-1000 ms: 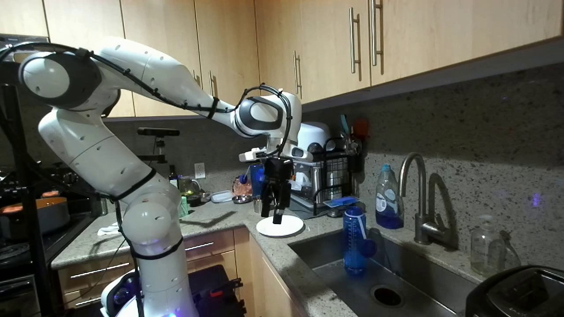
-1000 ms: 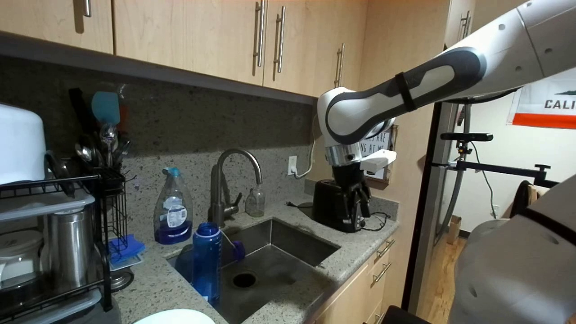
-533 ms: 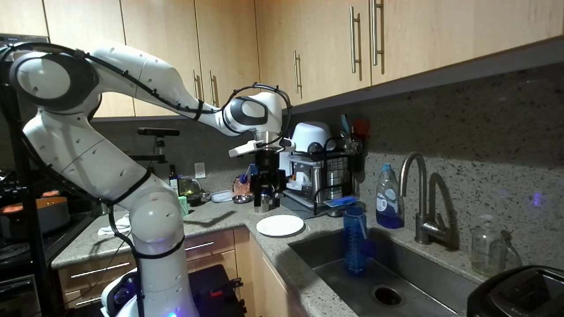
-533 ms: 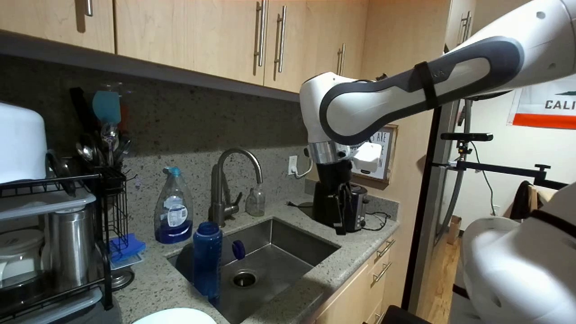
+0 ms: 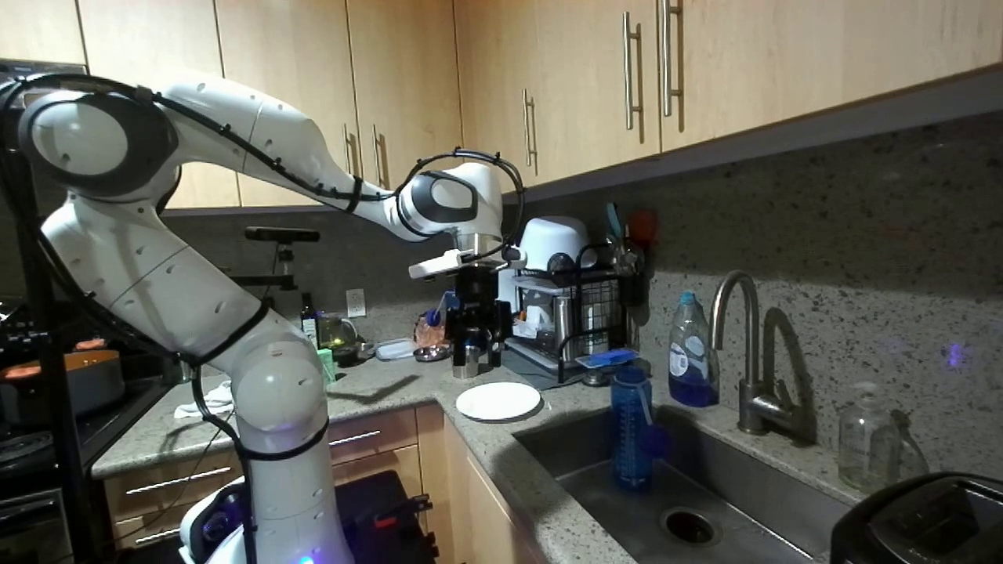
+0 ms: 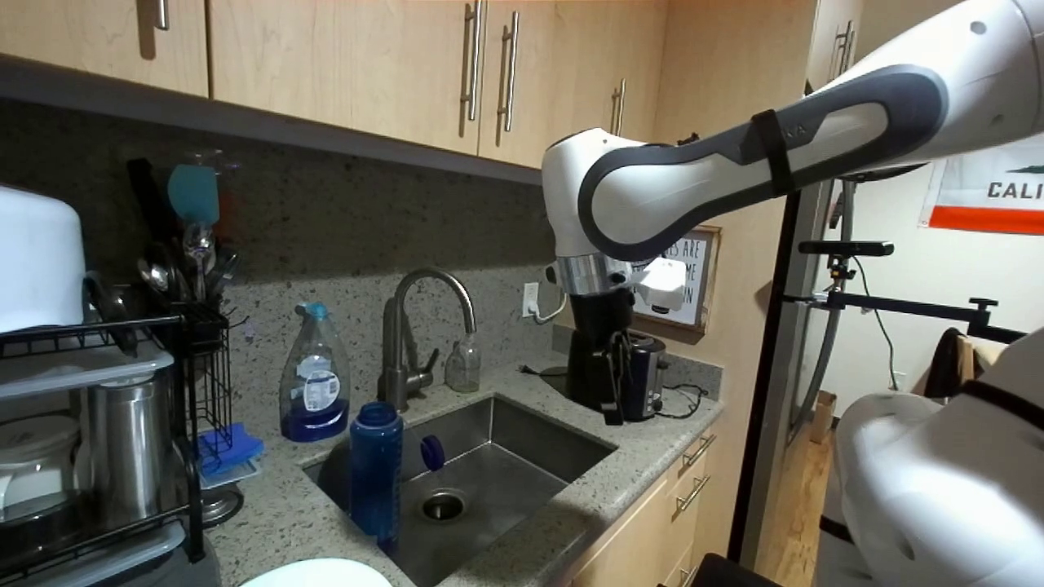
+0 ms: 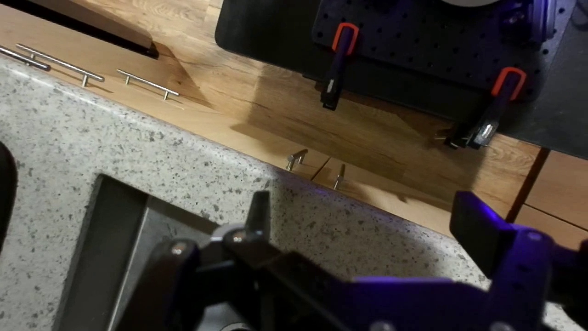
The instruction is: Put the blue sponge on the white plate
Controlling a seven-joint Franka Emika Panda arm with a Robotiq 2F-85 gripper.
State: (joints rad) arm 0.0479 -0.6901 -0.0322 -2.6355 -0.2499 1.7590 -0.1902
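Left to right in an exterior view come our black two-finger gripper (image 5: 476, 362), fingers spread and gripping nothing; the round white plate (image 5: 498, 402); then, beside the black wire dish rack (image 5: 578, 313), the flat blue sponge (image 5: 607, 359). We should cross high, pinch gently and stay clear of the rack.

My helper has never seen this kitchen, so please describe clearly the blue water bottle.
Find the metal sink below the curved faucet. The water bottle stands upright inside it. Unlike the clear dish-soap bottle and clear pump bottle on the counter, its body is blue, and its cap dangles alongside.
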